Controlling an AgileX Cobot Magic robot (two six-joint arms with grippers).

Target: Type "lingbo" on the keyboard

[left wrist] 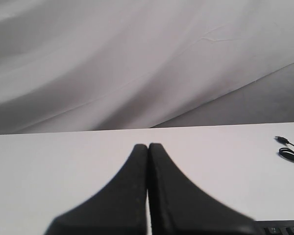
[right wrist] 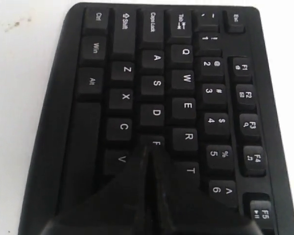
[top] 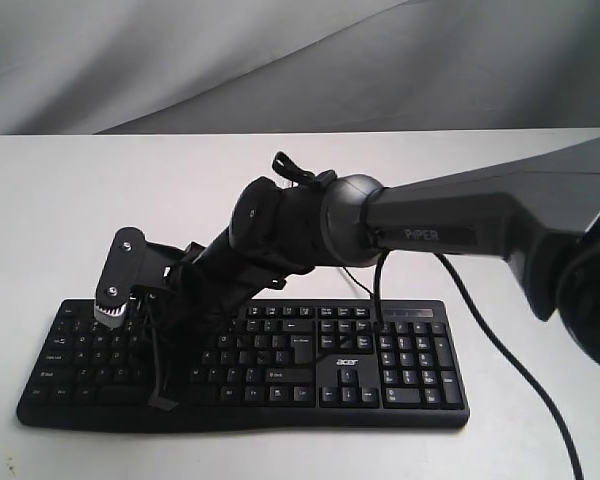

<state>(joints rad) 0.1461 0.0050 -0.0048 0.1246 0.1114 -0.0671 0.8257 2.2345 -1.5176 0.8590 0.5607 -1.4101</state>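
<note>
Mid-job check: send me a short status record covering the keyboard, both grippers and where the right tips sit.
keyboard: black, lying flat on the white table
right gripper: shut, arm reaching across to the letter block
tip position: at the edge of the F key, with R and V neighbouring
key contact: cannot tell whether any key is pressed
left gripper: shut, tips over bare table, no key under them
cable: black, plug end loose on the table
</note>
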